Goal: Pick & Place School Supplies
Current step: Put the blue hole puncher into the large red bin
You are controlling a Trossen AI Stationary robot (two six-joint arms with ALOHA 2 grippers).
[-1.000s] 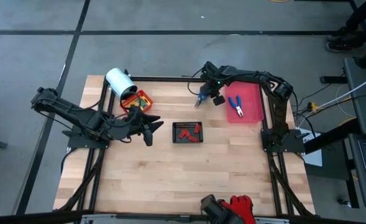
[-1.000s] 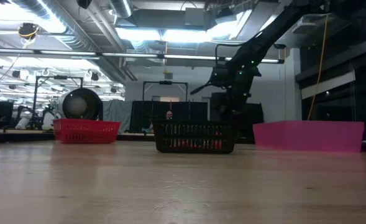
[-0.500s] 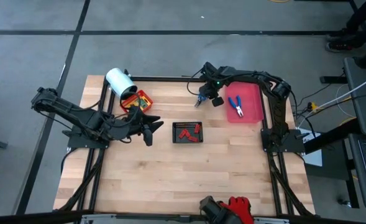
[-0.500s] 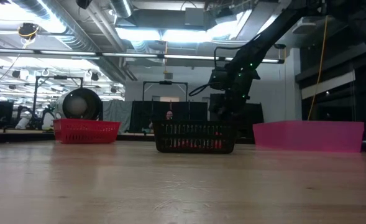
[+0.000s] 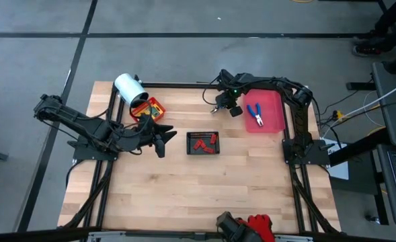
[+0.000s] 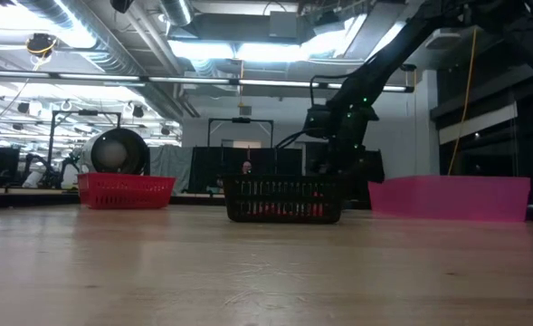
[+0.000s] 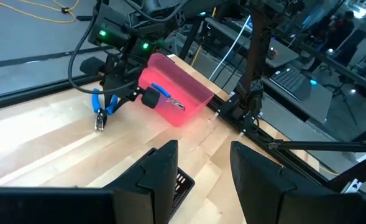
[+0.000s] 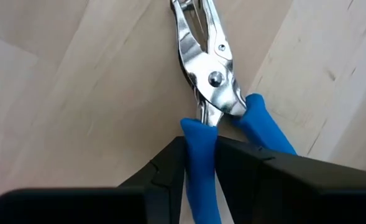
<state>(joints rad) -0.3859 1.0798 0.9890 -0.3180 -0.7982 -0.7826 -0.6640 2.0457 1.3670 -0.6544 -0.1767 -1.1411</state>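
blue-handled pliers with one blue handle between the still part-open right end effector fingers, long axis running straight out ahead, steel nose farthest away, bare desk below. pink tray just beside, holding a second pair. left end effector part open, empty, well apart near the red basket. nose-to-desk contact hard to make out; tray floor hidden in the low view.
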